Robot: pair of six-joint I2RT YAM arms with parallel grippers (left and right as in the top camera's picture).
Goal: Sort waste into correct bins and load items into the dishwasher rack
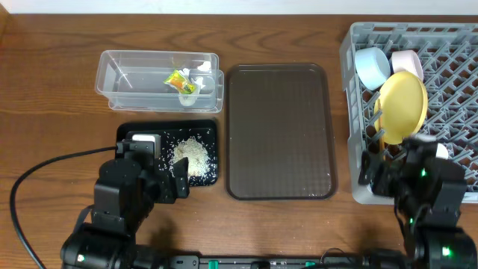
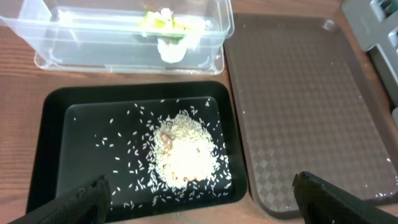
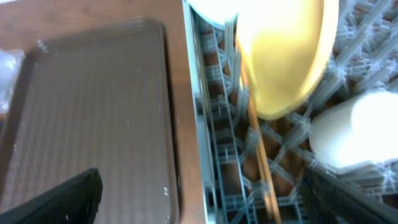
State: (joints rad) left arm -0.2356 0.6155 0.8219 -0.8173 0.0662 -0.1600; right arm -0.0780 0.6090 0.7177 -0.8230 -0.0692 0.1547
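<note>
The clear tub point(image 1: 119, 75) holds the green-and-orange wrapper point(image 1: 179, 80) and the white paper scrap point(image 1: 188, 96); both also show in the left wrist view, wrapper point(image 2: 158, 22) and scrap point(image 2: 173, 48). The black tray point(image 1: 213, 127) holds the rice clump point(image 1: 193, 155) point(image 2: 186, 152) with loose grains around it. The grey rack point(image 1: 455, 45) holds the blue bowl point(image 1: 371, 66), pinkish bowl point(image 1: 407, 61), yellow plate point(image 1: 403, 104) point(image 3: 286, 56), chopsticks point(image 1: 379, 127) point(image 3: 258, 149) and pale cup point(image 1: 442, 151) point(image 3: 354, 130). My left gripper point(image 1: 168, 175) point(image 2: 202, 199) is open and empty at the black tray's near edge. My right gripper point(image 1: 381, 170) point(image 3: 199, 193) is open and empty over the rack's near left edge.
The brown serving tray point(image 1: 280, 131) point(image 2: 298, 93) point(image 3: 87, 106) lies bare between the black tray and the rack. A black cable point(image 1: 45, 168) curves over the table at the near left.
</note>
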